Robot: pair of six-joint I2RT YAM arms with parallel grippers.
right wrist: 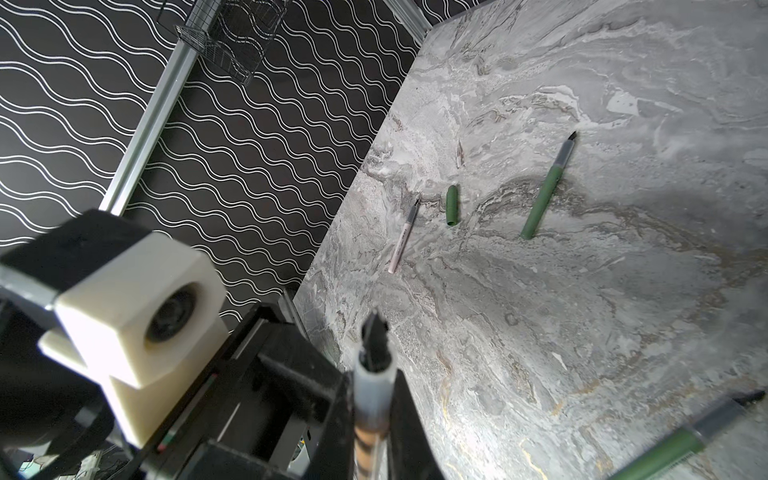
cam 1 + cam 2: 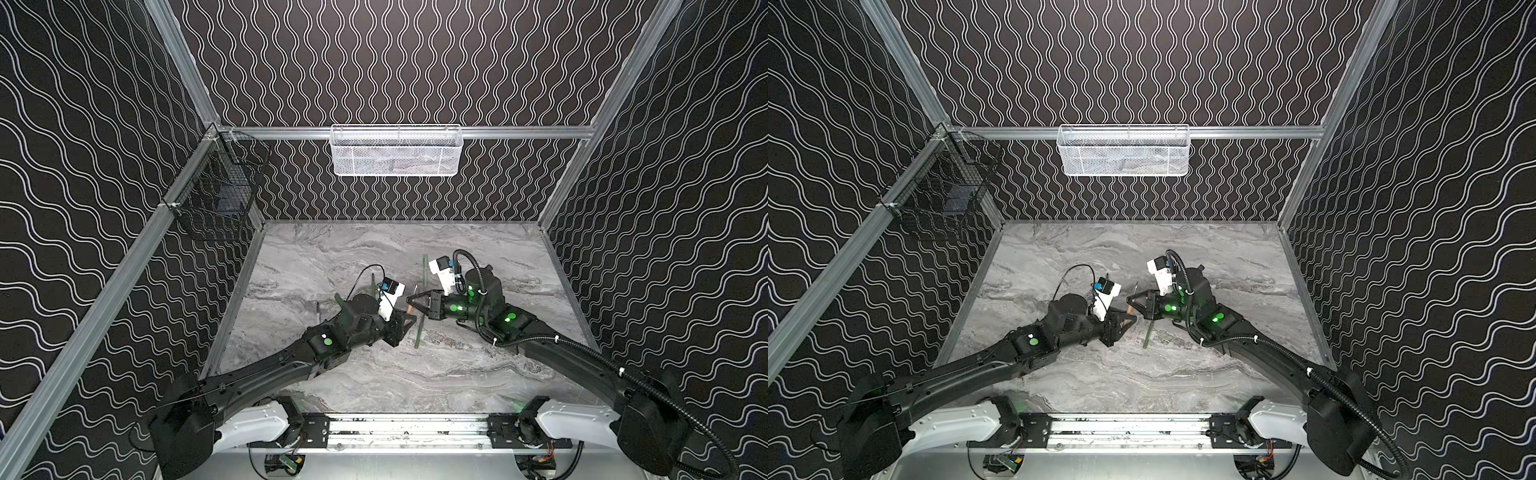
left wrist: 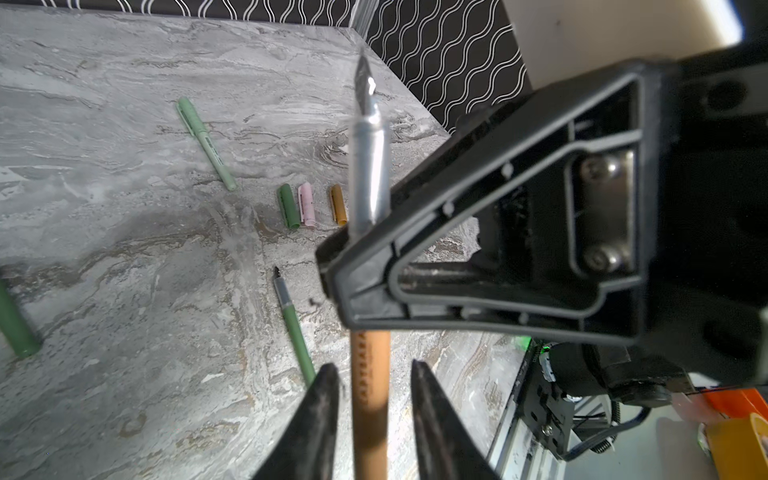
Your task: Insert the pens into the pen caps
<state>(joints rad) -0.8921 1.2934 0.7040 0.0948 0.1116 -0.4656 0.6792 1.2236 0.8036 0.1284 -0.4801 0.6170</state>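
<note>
Both arms meet mid-table: right gripper (image 1: 372, 386) clamps the orange-brown pen (image 3: 370, 399), left gripper (image 3: 373, 370) parted around it.

1. Grey marble tabletop (image 2: 436, 374), basically the floor of this booth.
2. White mesh basket (image 2: 396, 151) hangs on a rail above the tabletop's far edge.
3. Black wire basket (image 2: 216, 187) hangs over the tabletop's far-left corner.
4. Black wavy-line walls (image 2: 395, 62) box the tabletop in.

orange-brown pen (image 3: 370, 399) clamped in right claw (image 3: 347, 268), left claw (image 3: 374, 374) parted around its barrel
</note>
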